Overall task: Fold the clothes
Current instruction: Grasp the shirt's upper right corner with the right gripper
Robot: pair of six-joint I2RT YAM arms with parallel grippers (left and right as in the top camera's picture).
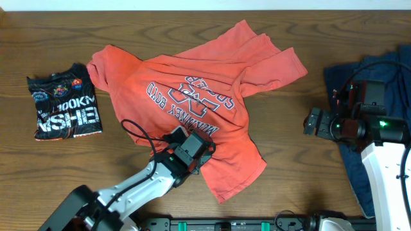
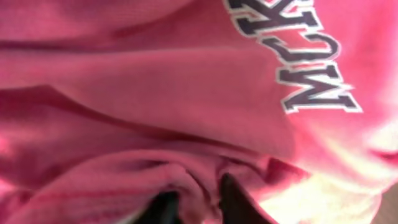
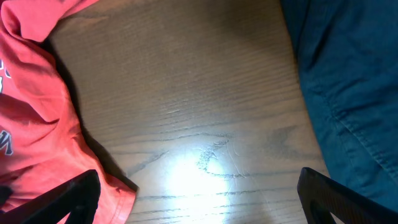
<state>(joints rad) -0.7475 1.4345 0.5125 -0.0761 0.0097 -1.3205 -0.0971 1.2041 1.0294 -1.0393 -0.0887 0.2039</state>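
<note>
1. On table [image 1: 302,186], seen from overhead: tee [image 1: 192,90] lies rumpled mid-table, print side up, bottom hem toward top R, one sleeve toward the near edge
2. Black shirt [image 1: 64,109] sits folded at far L, just beside tee's L edge; can't tell if they touch
3. Navy garment [image 1: 379,77] lies at R edge, partly under R arm, well apart from tee
4. L gripper [image 1: 204,156], overhead: down on tee's near part. Wrist body hides the fingers, so grip can't be read from this view
5. L wrist cam fills that in: two dark fingers [image 2: 239,202] at bottom of frame, close together, w/ a ridge of red cloth bunched btwn them, so L gripper is clamped on tee. Rest of frame is all red cloth, w/ dark white-edged lettering [image 2: 317,74] at upper R, blurry
6. R gripper [image 1: 313,122], overhead: over bare wood btwn tee and navy garment, pointing toward tee. Finger spread hard to judge from above
7. R wrist cam settles it: fingers [image 3: 62,199] sit at the bottom L and bottom R corners, wide apart, wood grain and a light glare btwn them, so R gripper is spread open. This view also has tee's edge at L and navy cloth at R w/ a seam line, neither touching the fingers
</note>
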